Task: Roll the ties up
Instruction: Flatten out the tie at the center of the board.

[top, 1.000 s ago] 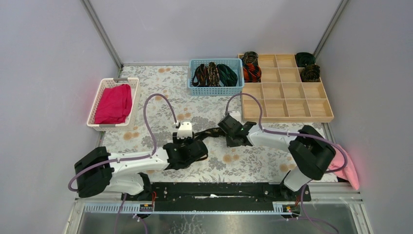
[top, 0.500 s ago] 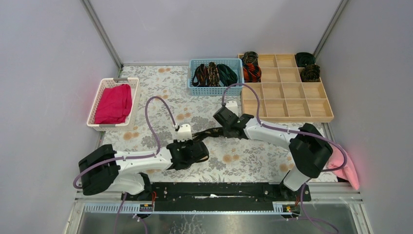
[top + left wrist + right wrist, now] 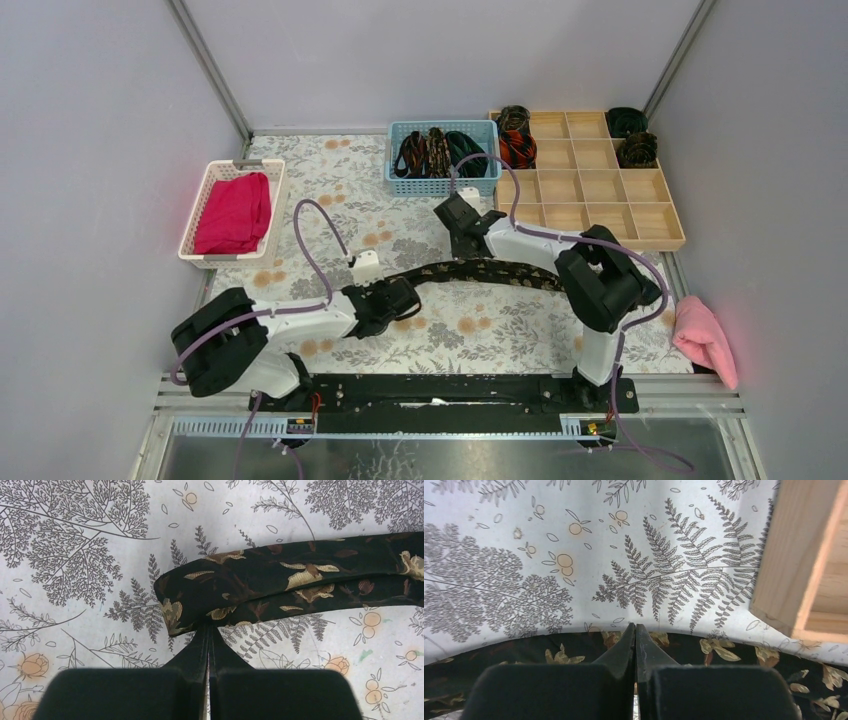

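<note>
Item: tie [image 3: 480, 270], black with gold-brown flecks, unrolled. It lies as a shallow arc across the middle of the floral table cover [image 3: 320, 190], between the two arms.
Near-left end: doubled back on itself in the left wrist view [image 3: 280, 580], probably as the first turn of a coil.
Left gripper [image 3: 397, 296]: fingers pressed together on that folded end [image 3: 208, 630], holding the fold so it cannot spring flat.
Right gripper [image 3: 466, 250]: fingers together on the strip's far edge [image 3: 635, 630], further along its length and just beside the tray corner. The fabric [image 3: 724, 655] lies in a shallow curve, not pulled straight.
Step, as judged: strip drawn out and anchored; rolling barely begun.
Risk, as judged: slick fabric could slip the pinch and the fold could open.
Coils [image 3: 517, 148]: four rolled ties sit in the tray's far compartments, two at its left and two at its right.
Wooden tray [image 3: 590, 243]: divided grid at far right, most cells vacant; presumably the destination.
Unrolled ties [image 3: 440, 152]: several loose in the blue basket [image 3: 441, 185], far centre, awaiting their turn.
White basket [image 3: 196, 258]: far left, holding a magenta cloth [image 3: 232, 212]; not part of the job.
Pink towel [image 3: 705, 340]: near right, off the table cover.
</note>
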Robot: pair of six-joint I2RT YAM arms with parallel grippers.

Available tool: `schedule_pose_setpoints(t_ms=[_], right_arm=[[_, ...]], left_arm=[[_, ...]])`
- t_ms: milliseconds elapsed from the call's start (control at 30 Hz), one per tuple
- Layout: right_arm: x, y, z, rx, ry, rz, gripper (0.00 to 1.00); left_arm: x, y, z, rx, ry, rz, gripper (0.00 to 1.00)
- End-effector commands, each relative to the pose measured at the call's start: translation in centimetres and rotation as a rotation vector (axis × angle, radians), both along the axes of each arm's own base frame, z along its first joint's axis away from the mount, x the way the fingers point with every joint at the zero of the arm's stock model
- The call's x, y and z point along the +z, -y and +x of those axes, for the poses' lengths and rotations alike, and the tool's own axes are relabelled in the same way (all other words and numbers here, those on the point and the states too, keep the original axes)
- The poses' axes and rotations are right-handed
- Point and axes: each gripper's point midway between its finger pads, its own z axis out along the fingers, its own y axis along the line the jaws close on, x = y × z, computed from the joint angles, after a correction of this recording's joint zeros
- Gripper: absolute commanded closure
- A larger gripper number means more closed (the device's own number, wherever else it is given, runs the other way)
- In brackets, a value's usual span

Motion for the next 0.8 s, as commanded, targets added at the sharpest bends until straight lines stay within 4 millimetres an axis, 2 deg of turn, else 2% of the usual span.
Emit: schedule_pose_setpoints(t_ms=[0,267,500,667,767], right_arm=[[-0.4,-1.1,0.7,0.024,-0.013,0.024,1.0],[-1.3,0.8,-2.7,0.011,-0.051,0.069,1.0],[-2.5,3.0,-5.8,-0.016,-0.076,0.091,1.0],[-3.9,4.7,-7.3,-0.05,-0.084,0.072,1.0],[-4.2,5.8,-7.4,-0.07,-0.074,0.03,1.0]], left_arm=[[-0.6,0.0,0.8,0.01,-0.009,-0.025,1.0],[-1.0,-1.8,2.8,0.051,-0.012,0.001,1.0],[-2.0,-2.5,4.7,0.07,-0.023,0.019,1.0],[-3.2,-2.3,4.9,0.066,-0.05,0.024,1.0],[-3.8,-2.2,4.7,0.064,-0.061,0.014,1.0]])
